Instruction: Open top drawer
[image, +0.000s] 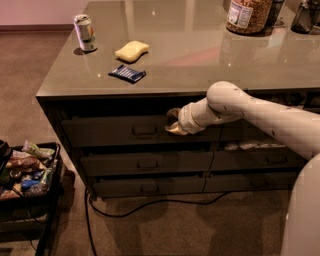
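Your hand (173, 122) sat at the top drawer (110, 131) front, just right of its handle (145, 131); grip unreadable. Likely heavy, stiff metal: hook the handle.

On the counter (200, 65) I count one can (85, 32), one sponge (132, 50), one blue packet (127, 73) and one jar (248, 15). Three wide drawers are stacked below: the top drawer (100, 131) and two lower drawers (115, 164). One gripper (173, 123) sits at the top drawer's front.

Counter (200, 55) holds can (85, 33), sponge (132, 51), packet (127, 73), jar (248, 15); pincer (171, 121) under its edge.
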